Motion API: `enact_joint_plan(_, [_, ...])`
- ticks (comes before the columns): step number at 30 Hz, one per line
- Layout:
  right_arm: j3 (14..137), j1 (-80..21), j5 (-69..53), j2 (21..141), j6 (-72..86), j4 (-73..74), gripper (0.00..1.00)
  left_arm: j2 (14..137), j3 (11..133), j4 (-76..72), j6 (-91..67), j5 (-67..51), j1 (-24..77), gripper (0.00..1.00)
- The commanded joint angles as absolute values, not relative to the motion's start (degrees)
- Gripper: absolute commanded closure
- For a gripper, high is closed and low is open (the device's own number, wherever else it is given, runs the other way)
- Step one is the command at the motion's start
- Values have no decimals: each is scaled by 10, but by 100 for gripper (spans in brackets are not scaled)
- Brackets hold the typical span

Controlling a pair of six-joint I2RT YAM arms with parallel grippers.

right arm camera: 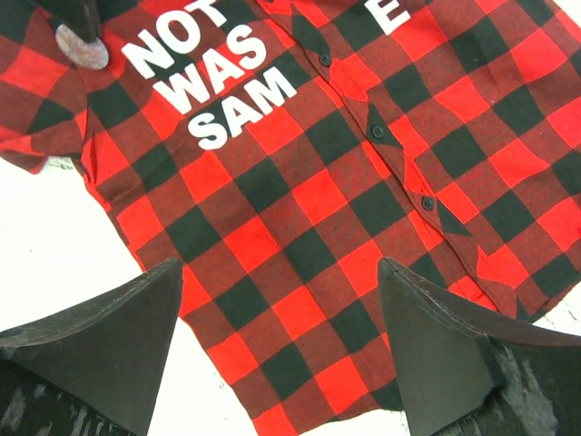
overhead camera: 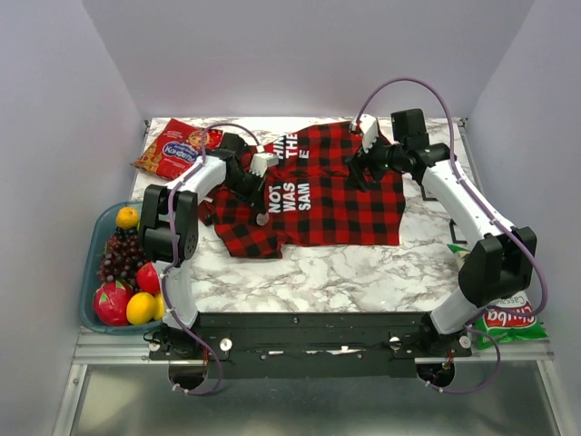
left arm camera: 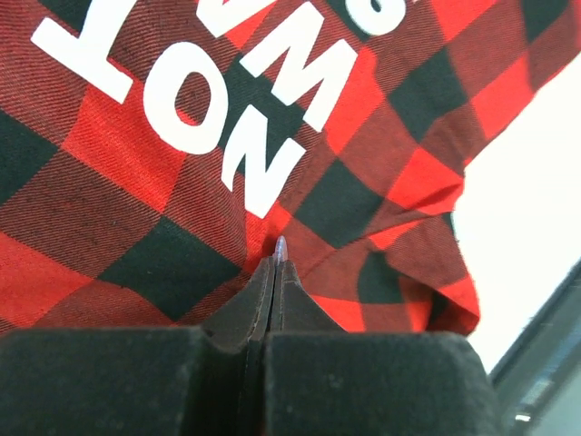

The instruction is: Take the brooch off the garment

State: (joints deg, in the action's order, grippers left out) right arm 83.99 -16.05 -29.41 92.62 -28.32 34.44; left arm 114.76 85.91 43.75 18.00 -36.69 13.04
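Observation:
The red-and-black checked shirt (overhead camera: 336, 195) lies flat on the marble table, its white letters facing left. It fills the left wrist view (left arm camera: 182, 227) and the right wrist view (right arm camera: 363, 182). The brooch (overhead camera: 262, 219) is a small silvery disc beside "NOT". My left gripper (overhead camera: 260, 210) is shut on it; its thin edge (left arm camera: 280, 247) sticks out between the closed tips. In the right wrist view the disc (right arm camera: 82, 47) hangs under a dark fingertip. I cannot tell whether it still touches the cloth. My right gripper (overhead camera: 352, 174) is open and empty above the right part of the shirt.
A red snack packet (overhead camera: 172, 148) lies at the back left. A blue tray (overhead camera: 91, 263) with grapes, oranges and red fruit stands at the left edge. A green-and-white packet (overhead camera: 504, 320) lies at the near right beside the right arm's base.

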Motion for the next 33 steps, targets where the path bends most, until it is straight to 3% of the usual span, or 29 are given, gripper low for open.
enact_joint_plan(1, [846, -170, -300, 935, -278, 349, 6, 1099, 867, 442, 64, -459, 122, 100])
enact_joint_plan(11, [812, -227, -312, 933, -347, 365, 9, 1099, 783, 301, -169, -609, 119, 100])
enact_joint_plan(17, [727, -304, -280, 931, -439, 253, 12, 1117, 684, 39, -425, -707, 119, 100])
enact_joint_plan(24, [643, -371, -257, 972, -591, 33, 17, 1129, 657, 14, -470, -721, 114, 100])
enact_joint_plan(28, [632, -390, -286, 988, -656, 16, 17, 1128, 617, -81, -581, -737, 107, 100])
enact_joint_plan(33, [625, -408, -290, 993, -676, -10, 18, 1129, 604, -108, -599, -746, 105, 100])
